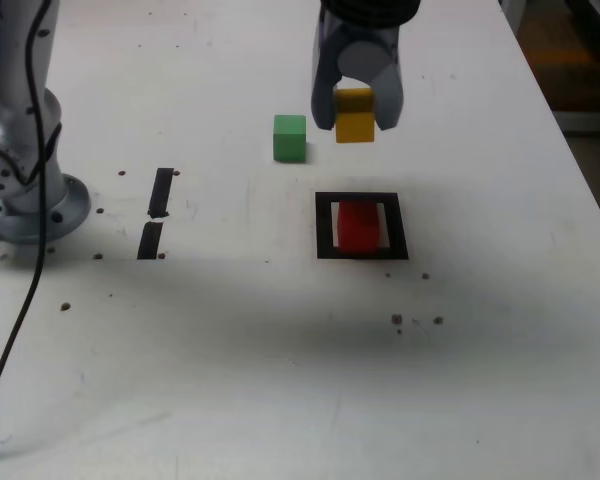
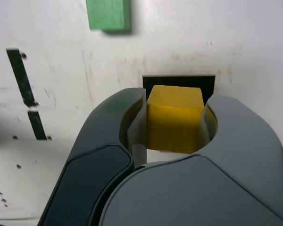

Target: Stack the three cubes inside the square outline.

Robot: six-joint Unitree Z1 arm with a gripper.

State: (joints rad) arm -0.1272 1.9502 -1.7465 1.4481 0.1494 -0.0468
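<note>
Three cubes show — one yellow cube (image 1: 355, 115), one green cube (image 1: 290, 138), one red cube (image 1: 359, 226). The gripper (image 1: 357, 112) is clamped on the yellow one, holding it clear of the table (image 1: 280, 380), above and behind the single square outline (image 1: 324, 225). The red one lies inside that outline. The green one rests on the table, just to the exterior view's left of the gripper. Two short tape strips (image 1: 157, 212) lie farther left.
</note>
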